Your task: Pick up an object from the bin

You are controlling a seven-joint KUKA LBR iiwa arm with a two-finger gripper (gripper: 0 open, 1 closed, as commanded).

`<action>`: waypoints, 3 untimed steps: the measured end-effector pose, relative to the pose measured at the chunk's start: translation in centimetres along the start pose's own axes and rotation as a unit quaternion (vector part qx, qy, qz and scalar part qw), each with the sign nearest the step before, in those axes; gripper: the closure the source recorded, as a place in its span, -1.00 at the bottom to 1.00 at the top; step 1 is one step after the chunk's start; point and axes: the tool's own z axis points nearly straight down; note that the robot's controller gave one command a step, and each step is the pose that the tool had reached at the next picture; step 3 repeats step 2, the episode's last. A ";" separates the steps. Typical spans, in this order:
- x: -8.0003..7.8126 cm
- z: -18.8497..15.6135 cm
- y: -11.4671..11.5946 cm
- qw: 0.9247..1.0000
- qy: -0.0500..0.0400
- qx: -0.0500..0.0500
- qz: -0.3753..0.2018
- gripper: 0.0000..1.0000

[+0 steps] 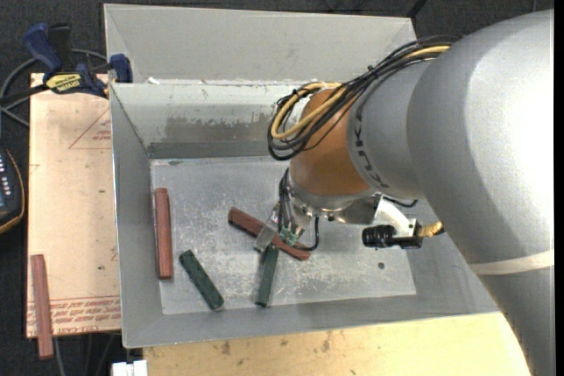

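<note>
Gripper (287,235), opening not discernible, is being held over the crossing of red-brown bar (254,226) and dark green bar (266,277), toward six o'clock of the bin (130,216) centre; a grip squarely across one bar's narrow width is being advised.

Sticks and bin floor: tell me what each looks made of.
Red-brown stick by the left wall: matte, even colour, square edges; painted wood or plastic, cannot tell which. Dark green stick near the front: same dull finish, likely the same material. Bin floor: bare grey metal, judging by its scuffs and pale scratches.
</note>
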 end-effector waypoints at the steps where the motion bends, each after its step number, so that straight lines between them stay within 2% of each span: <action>1: -3.3 -6.6 -0.5 1.000 -0.001 0.000 0.013 1.00; 2: -1.6 -16.0 1.4 1.000 -0.001 -0.001 0.016 1.00; 3: -1.6 -16.0 1.4 1.000 -0.001 -0.001 0.016 1.00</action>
